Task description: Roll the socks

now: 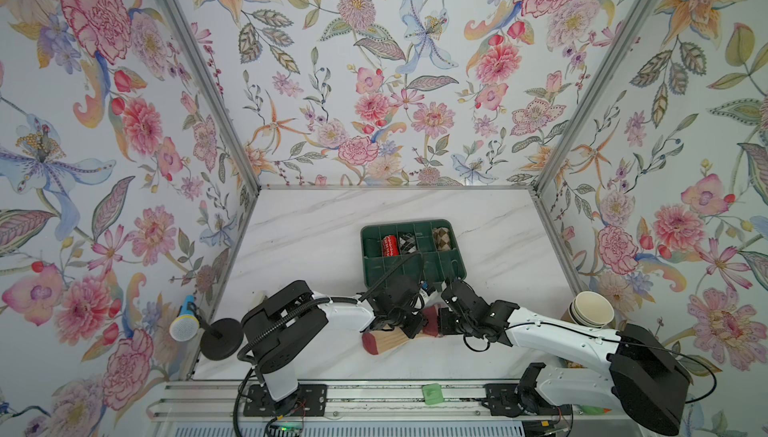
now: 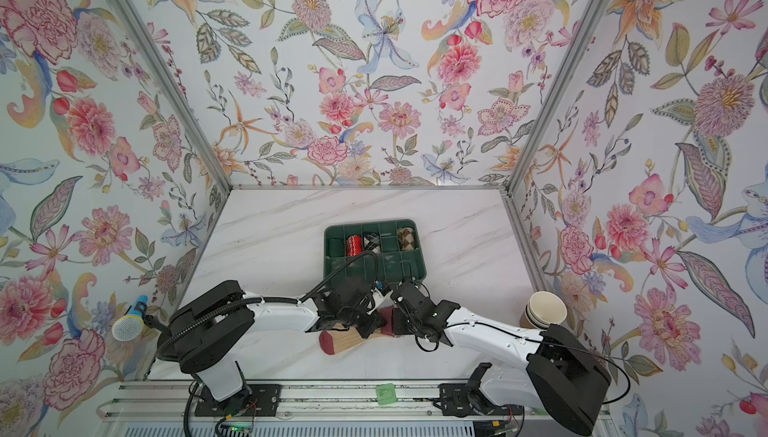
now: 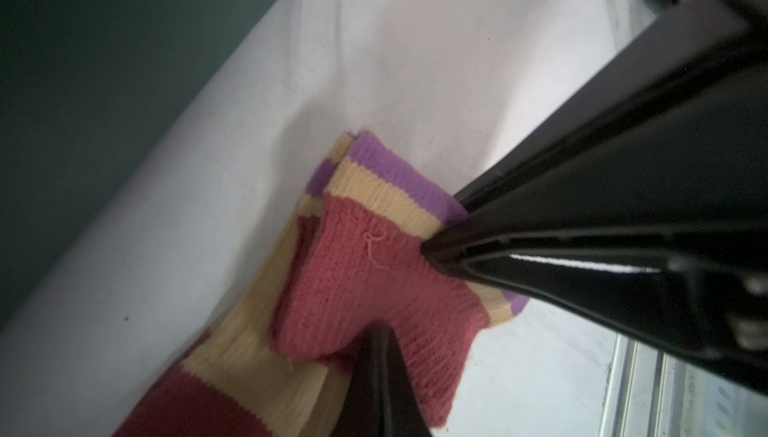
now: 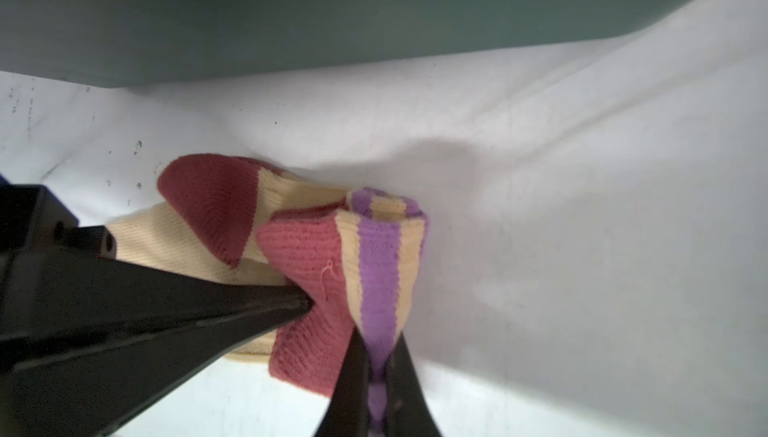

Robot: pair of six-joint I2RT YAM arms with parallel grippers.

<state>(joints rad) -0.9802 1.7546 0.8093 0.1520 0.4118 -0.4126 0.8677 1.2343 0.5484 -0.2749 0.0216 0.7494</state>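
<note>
The socks [image 1: 388, 338] lie on the white table [image 1: 307, 231], just in front of the green tray [image 1: 405, 224]. The dark red toe end rests flat. The pink and purple top end is bunched up between the two arms. The left gripper [image 4: 301, 302] is clenched on the pink part. The right gripper [image 4: 376, 343] is clenched on the purple stripe.

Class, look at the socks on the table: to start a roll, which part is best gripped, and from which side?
The cuff of the socks, from the right, opposite the toe: the layers there form a thin edge to pinch. The left tool and right tool are shut on that end.
</note>
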